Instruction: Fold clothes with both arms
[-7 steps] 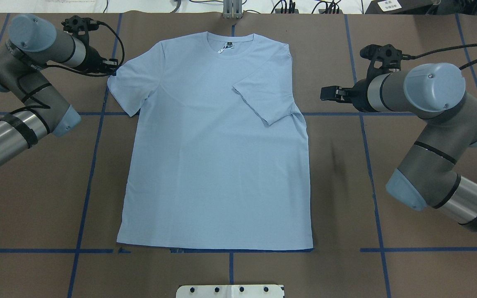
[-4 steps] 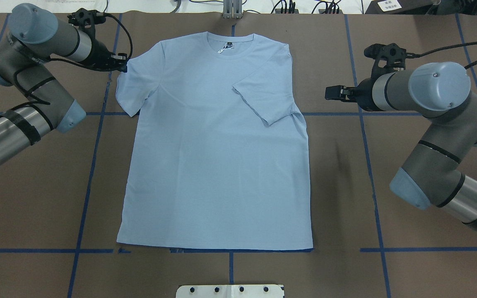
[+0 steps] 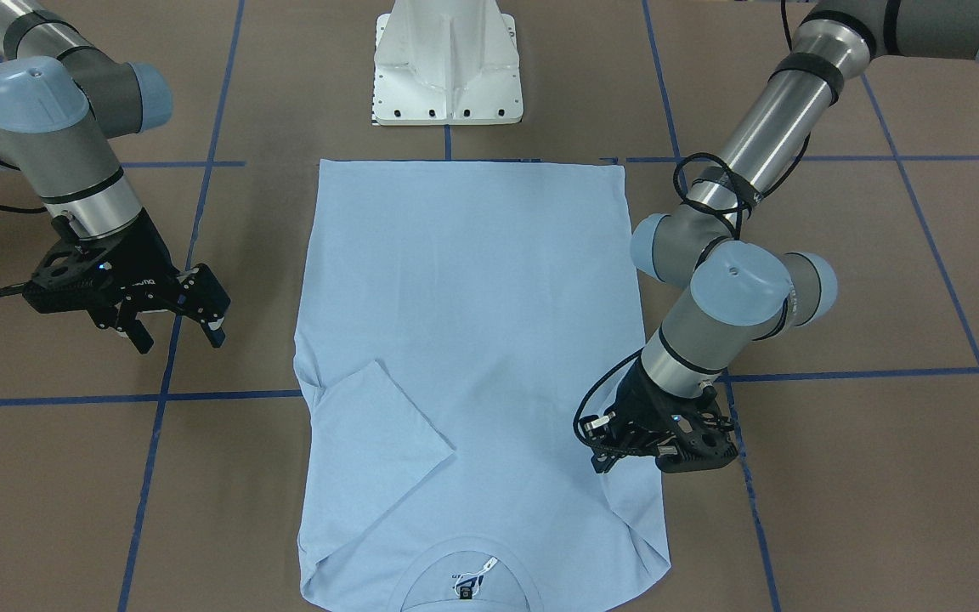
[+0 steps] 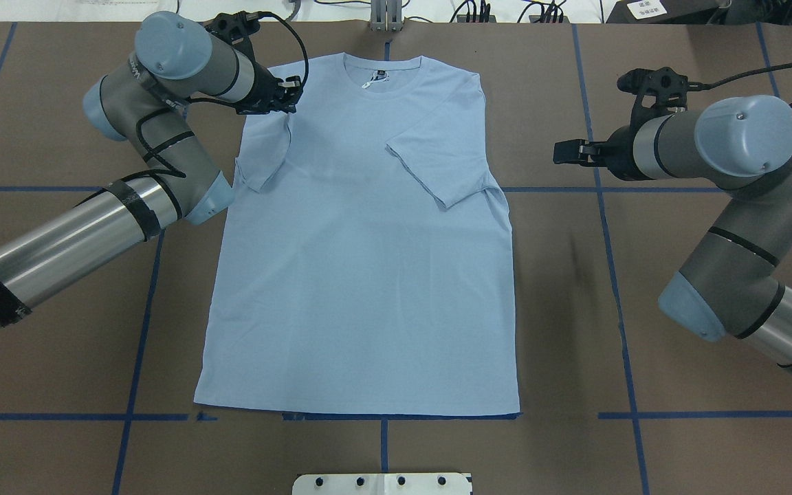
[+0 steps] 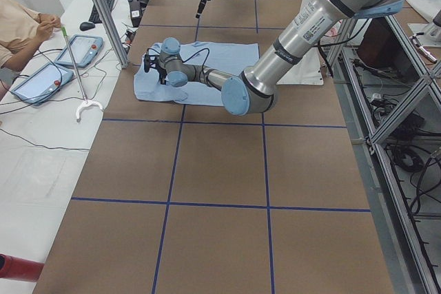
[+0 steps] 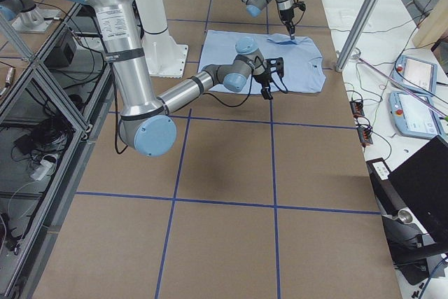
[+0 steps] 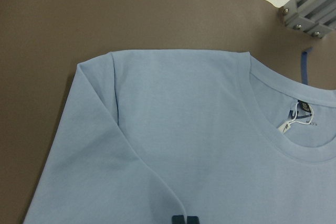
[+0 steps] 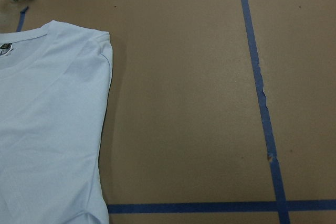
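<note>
The light blue T-shirt lies flat on the brown table, collar at the far edge; no chest print shows. Its right sleeve lies folded inward on the body. My left gripper is just starting to open low over the shoulder, the left sleeve folded inward on the body. In the front-facing view this gripper sits at the shirt's edge. The left wrist view shows the shoulder and collar. My right gripper is open and empty, right of the shirt; its fingers stand apart.
The white pedestal base stands at the near edge, behind the hem. Blue tape lines cross the table. An aluminium post and cables lie beyond the collar. An operator and tablets sit past the far edge.
My left gripper has moved right, from beside the shirt to over its shoulder, carrying the left sleeve inward. My right gripper has drifted slightly right, away from the shirt.
</note>
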Available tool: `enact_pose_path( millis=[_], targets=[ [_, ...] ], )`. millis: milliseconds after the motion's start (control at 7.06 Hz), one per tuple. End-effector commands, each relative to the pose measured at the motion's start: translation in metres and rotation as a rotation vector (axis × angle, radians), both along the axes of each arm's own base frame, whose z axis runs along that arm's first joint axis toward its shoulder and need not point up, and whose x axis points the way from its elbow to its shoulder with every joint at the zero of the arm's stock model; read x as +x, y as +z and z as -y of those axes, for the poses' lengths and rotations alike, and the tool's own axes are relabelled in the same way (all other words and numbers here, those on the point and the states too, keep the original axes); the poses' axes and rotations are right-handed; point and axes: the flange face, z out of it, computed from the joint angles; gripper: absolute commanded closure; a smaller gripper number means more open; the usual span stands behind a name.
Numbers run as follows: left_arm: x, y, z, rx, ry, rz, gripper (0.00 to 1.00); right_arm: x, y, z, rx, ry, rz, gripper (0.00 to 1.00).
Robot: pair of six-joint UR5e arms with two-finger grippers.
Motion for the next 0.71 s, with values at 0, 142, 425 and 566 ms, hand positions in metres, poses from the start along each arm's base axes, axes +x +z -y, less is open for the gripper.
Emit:
enact_pose_path(
  millis=[0,142,425,566],
  targets=[
    [-0.010,-0.023,-0.038,0.034,0.011,-0.072,0.19,-0.019,-0.027,-0.003,-0.054,0.041,0.072,0.00],
    [-0.023,-0.020,-0.084,0.048,0.031,-0.121,0.19,-0.025,-0.046,-0.013,-0.131,0.088,0.160,0.00],
    [-0.041,-0.030,-0.123,0.047,0.037,-0.184,0.19,-0.085,-0.059,-0.120,-0.245,0.129,0.219,0.00],
    [-0.050,-0.031,-0.135,0.044,0.037,-0.204,0.19,-0.122,-0.082,-0.200,-0.291,0.172,0.176,0.00]
  ],
)
